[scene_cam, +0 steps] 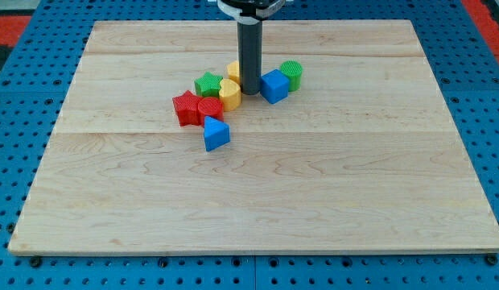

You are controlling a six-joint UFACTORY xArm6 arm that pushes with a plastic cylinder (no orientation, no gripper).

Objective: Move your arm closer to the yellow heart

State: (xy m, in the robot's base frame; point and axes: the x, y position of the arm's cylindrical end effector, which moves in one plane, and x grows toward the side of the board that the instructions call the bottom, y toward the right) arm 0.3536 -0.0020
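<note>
Touching the yellow heart (229,93)'s right side, my tip (250,91) grips nothing.

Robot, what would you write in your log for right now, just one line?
my tip: down on board, right beside yellow heart | blue cube: at tip's right | green star: left of heart | task: nearly there

blue cube (274,85) beside yellow heart (229,94)

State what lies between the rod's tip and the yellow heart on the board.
Nothing does. In the camera view, my tip stands right beside the yellow heart, on its right in the view, with no block and hardly any bare wood between them.
</note>
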